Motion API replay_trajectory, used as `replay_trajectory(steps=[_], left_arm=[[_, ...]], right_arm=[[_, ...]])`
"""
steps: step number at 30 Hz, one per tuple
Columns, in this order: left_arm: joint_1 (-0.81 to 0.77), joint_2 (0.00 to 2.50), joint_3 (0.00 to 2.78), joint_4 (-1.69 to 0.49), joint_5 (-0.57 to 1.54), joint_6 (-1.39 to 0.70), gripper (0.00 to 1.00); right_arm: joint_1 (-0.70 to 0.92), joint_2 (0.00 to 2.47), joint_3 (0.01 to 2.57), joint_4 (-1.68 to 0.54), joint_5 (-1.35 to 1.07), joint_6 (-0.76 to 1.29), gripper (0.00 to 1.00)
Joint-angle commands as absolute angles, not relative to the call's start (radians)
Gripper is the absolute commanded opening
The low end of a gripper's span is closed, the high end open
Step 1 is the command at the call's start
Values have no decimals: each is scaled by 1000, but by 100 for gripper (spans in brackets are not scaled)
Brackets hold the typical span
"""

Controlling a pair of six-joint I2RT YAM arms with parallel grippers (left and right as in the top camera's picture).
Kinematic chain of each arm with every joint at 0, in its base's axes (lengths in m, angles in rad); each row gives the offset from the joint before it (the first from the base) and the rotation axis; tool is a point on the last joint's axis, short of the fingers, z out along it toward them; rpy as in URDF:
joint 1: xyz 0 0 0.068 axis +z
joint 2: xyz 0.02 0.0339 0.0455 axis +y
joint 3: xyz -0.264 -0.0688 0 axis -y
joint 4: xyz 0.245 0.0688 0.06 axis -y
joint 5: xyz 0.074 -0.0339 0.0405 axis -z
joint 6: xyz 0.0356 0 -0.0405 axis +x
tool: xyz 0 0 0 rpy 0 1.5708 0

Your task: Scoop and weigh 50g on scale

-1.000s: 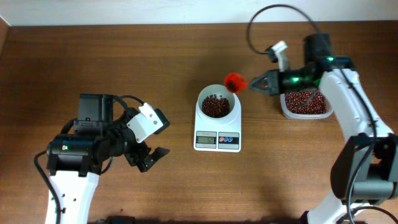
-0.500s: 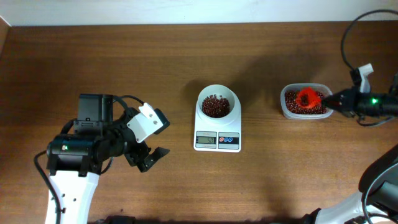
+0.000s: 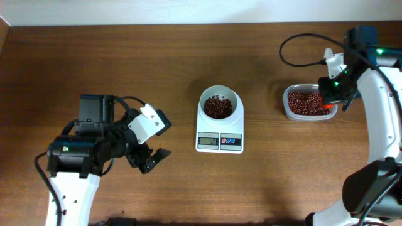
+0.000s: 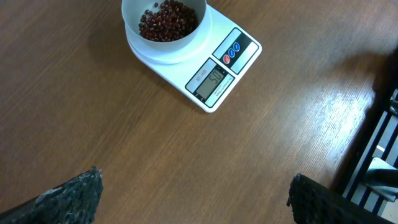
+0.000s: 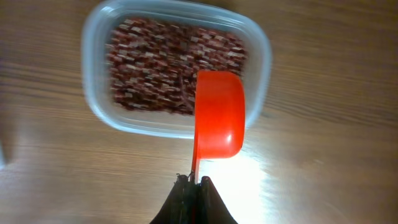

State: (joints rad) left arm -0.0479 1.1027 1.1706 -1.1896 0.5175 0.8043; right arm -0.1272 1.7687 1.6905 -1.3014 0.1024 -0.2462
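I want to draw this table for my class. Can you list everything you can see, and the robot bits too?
table: one, brown wood, under everything.
scale: one, white, middle of the table.
bowl: one, white, on the scale.
beans in bowl: small heap, reddish-brown.
tub: one, clear, right of the scale.
beans in tub: many, reddish-brown.
scoop: one, orange-red, over the tub's rim.
left gripper: one, black, open, empty, left of the scale.
right gripper: one, black, shut on the scoop's handle.
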Motion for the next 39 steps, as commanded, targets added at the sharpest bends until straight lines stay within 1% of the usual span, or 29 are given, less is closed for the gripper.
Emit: replay_trajectory(steps=[1,4,7,9,12,13,14,16,18,22,25,28,31,32,36,39], left_arm=[[-43,1100,1178,-1191,535,817,99],[-43,1100,1178,-1191,535,817,99],[-43,1100,1178,-1191,535,817,99],[-43,1100,1178,-1191,535,817,99],[-43,1100,1178,-1191,535,817,99],[-43,1100,1178,-1191,535,817,99],[-43,1100,1178,-1191,535,817,99],[-43,1100,1178,-1191,535,817,99],[-43,1100,1178,-1191,535,817,99],[-43,1100,1178,-1191,535,817,99],[-43,1100,1178,-1191,535,817,99],[-43,1100,1178,-1191,535,817,99],[-43,1100,1178,-1191,535,817,99],[-43,1100,1178,-1191,535,817,99],[-43,1100,1178,-1191,535,817,99],[-43,1100,1178,-1191,535,817,99]], right_arm=[[-118,1752,1708,-1297,248,-178,4],[-119,1745,1708,-1266,212,-140,4],[-133,1688,1708,-1268,-6,-140,4],[-191,1606,1708,-1280,-199,-140,4],[-344,1483,1707,-1359,-463,-140,4],[-377,1465,1705,-1393,-501,-141,4],[-445,1433,1691,-1481,-559,-147,4],[-486,1402,1629,-1551,-603,-172,4],[-492,1357,1487,-1536,-680,-180,4],[-492,1267,1103,-1402,-831,-182,4],[-508,1248,898,-1263,-888,-148,4],[-571,1248,719,-1075,-888,-108,4],[-683,1248,579,-861,-904,-88,4],[-769,1248,513,-757,-910,-88,4],[-943,1249,392,-604,-905,-89,4],[-984,1249,343,-550,-905,-89,5]])
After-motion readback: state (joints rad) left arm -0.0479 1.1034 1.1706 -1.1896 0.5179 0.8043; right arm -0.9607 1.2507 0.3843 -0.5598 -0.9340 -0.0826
